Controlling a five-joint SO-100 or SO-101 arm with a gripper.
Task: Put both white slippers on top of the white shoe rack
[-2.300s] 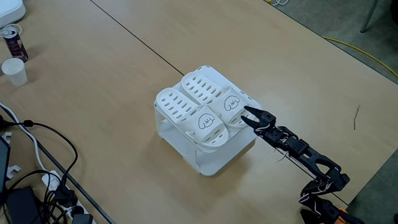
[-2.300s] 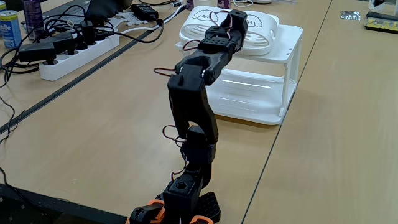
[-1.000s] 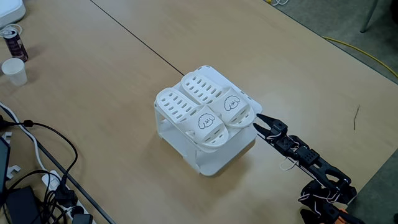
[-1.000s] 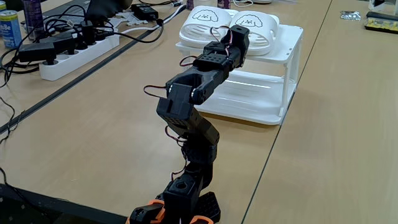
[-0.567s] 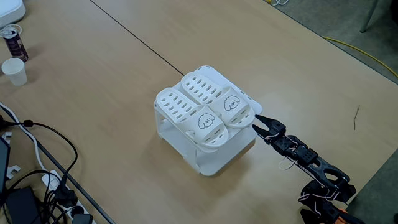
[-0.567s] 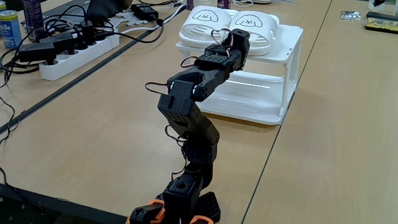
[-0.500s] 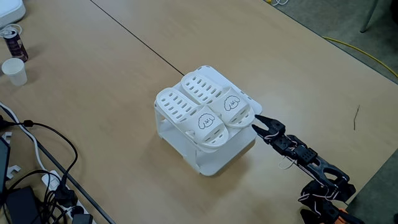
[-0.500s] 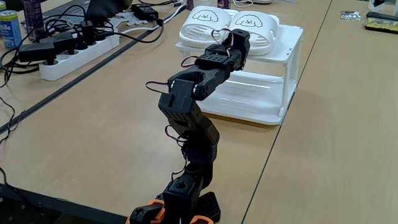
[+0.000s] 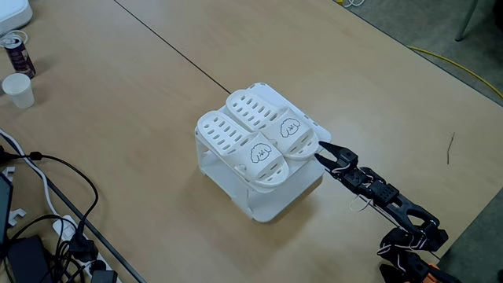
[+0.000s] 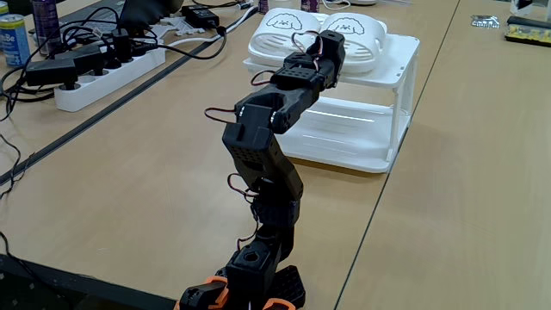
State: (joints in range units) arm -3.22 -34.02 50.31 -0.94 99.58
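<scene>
The black two-finger gripper [image 9: 320,152] reaches to the front edge of the low white plastic shoe rack [image 9: 271,198], its tip right by the toe of the nearer slipper; whether its jaws are parted or closed I cannot tell; both white slotted plastic slippers [image 9: 253,135] lie side by side on the rack's top panel, cartoon faces toward the arm; the rack stands on the pale wooden table [image 9: 141,94].

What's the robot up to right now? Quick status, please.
Hand empty, at the near slipper's toe. Both white slippers on the white shoe rack. Nothing in the way.
</scene>
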